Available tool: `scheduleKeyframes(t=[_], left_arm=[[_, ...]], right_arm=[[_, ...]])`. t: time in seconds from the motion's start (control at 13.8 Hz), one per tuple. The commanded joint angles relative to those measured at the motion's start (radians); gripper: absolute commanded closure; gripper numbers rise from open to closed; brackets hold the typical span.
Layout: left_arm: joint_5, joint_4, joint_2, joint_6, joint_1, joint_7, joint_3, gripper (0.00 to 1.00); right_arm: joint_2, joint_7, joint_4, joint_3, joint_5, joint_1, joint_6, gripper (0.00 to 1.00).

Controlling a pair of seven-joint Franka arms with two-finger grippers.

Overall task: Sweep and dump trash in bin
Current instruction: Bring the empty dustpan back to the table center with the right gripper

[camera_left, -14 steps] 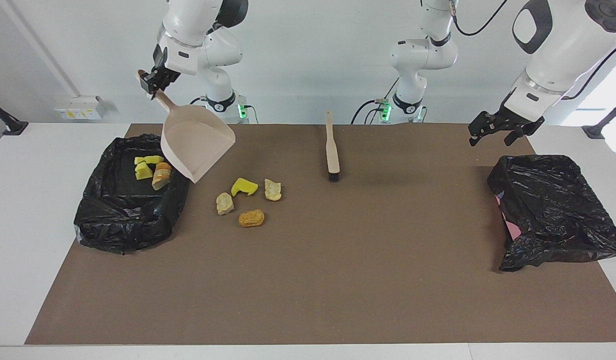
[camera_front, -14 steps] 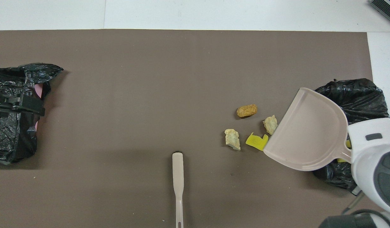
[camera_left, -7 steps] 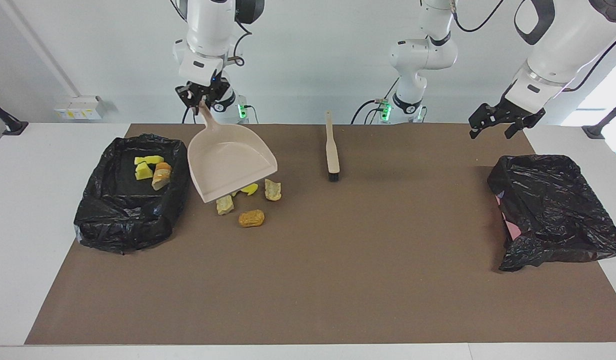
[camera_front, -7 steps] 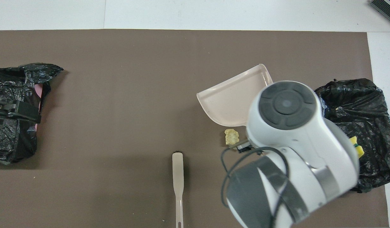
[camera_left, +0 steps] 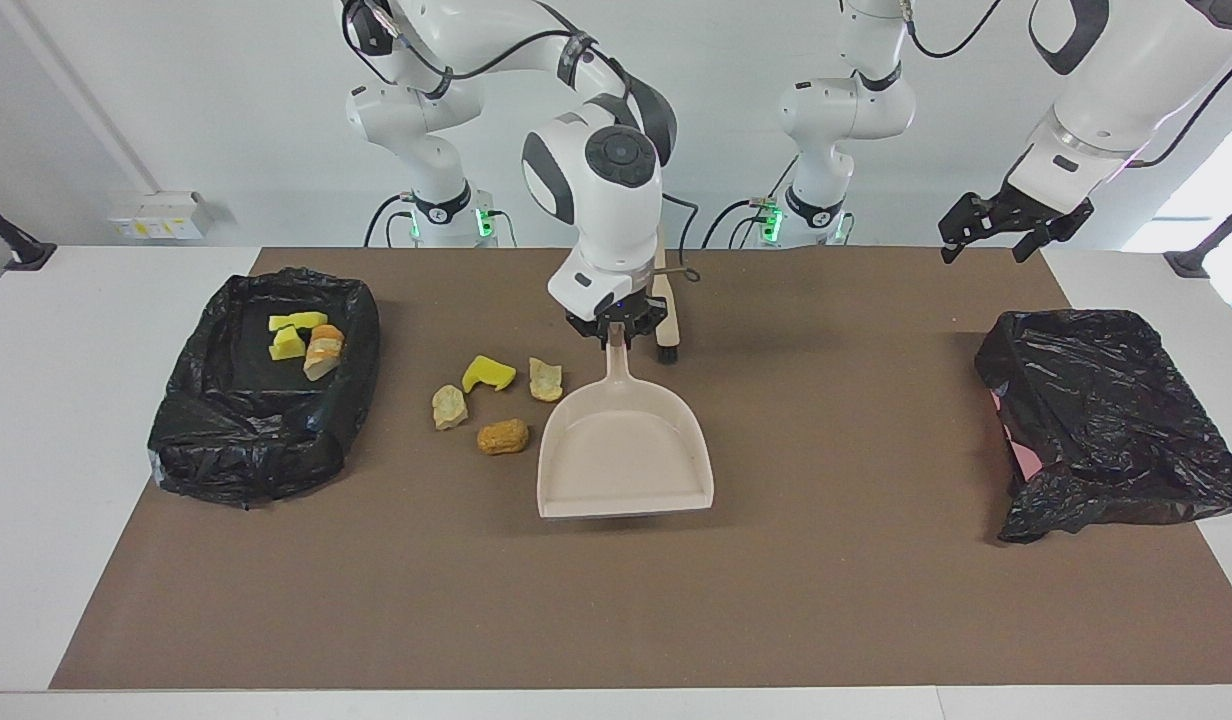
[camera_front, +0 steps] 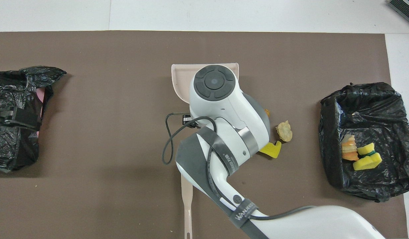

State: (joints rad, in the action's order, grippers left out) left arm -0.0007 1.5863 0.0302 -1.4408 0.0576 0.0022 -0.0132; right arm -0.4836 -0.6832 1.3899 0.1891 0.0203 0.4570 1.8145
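Right gripper (camera_left: 616, 335), jaws clamped on the beige plastic dustpan (camera_left: 624, 455) mid-frame, with loose yellow, beige and orange foam trash chunks (camera_left: 488, 374) just left of it, while left gripper (camera_left: 1006, 228) waits upper right, jaws wide.

The facing view looks down from high across the worktop (camera_left: 876, 600) toward the robots; the overhead view looks steeply down from their end. Both share the brown mat (camera_front: 108, 83).

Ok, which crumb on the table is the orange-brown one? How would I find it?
Start at the black-lined bin holding three scraps. Four loose pieces lie on the brown mat between it and the beige dustpan. The orange-brown chunk is farthest from the robots; its neighbours are yellow or pale beige.
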Motion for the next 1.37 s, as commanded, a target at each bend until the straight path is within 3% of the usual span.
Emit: scheduleKeyframes(t=[0.0, 0.43, 0.65, 0.72, 0.79, 0.87, 1.16, 1.3], left_arm=[[0.010, -0.011, 0.007, 0.010, -0.001, 0.002, 0.004, 0.00], [0.004, -0.006, 0.005, -0.056, 0.004, 0.002, 0.004, 0.00], [0.002, 0.000, 0.007, -0.055, 0.008, 0.004, 0.006, 0.00], [-0.002, 0.001, 0.007, -0.055, 0.010, 0.004, 0.007, 0.00], [-0.008, 0.004, 0.007, -0.052, 0.011, 0.004, 0.006, 0.00], [-0.008, 0.012, 0.007, -0.052, 0.013, 0.005, 0.006, 0.00], [-0.019, 0.027, -0.003, -0.064, 0.024, 0.004, 0.009, 0.00], [-0.021, 0.059, -0.007, -0.093, 0.068, 0.001, 0.009, 0.00]], right_arm=[[-0.122, -0.045, -0.124, -0.003, -0.007, 0.031, 0.053, 1.00], [-0.122, -0.033, 0.020, 0.001, 0.006, 0.051, 0.233, 0.97], [-0.118, -0.038, 0.055, 0.001, 0.003, 0.051, 0.238, 0.85], [-0.113, -0.045, 0.061, 0.001, -0.003, 0.051, 0.236, 0.78], [-0.112, -0.047, 0.061, 0.001, -0.003, 0.051, 0.226, 0.53], [-0.107, -0.047, 0.060, 0.001, 0.001, 0.052, 0.221, 0.01], [0.003, -0.056, 0.072, 0.001, -0.016, 0.052, 0.100, 0.00], [0.112, -0.061, 0.170, 0.007, -0.022, 0.051, 0.071, 0.00]])
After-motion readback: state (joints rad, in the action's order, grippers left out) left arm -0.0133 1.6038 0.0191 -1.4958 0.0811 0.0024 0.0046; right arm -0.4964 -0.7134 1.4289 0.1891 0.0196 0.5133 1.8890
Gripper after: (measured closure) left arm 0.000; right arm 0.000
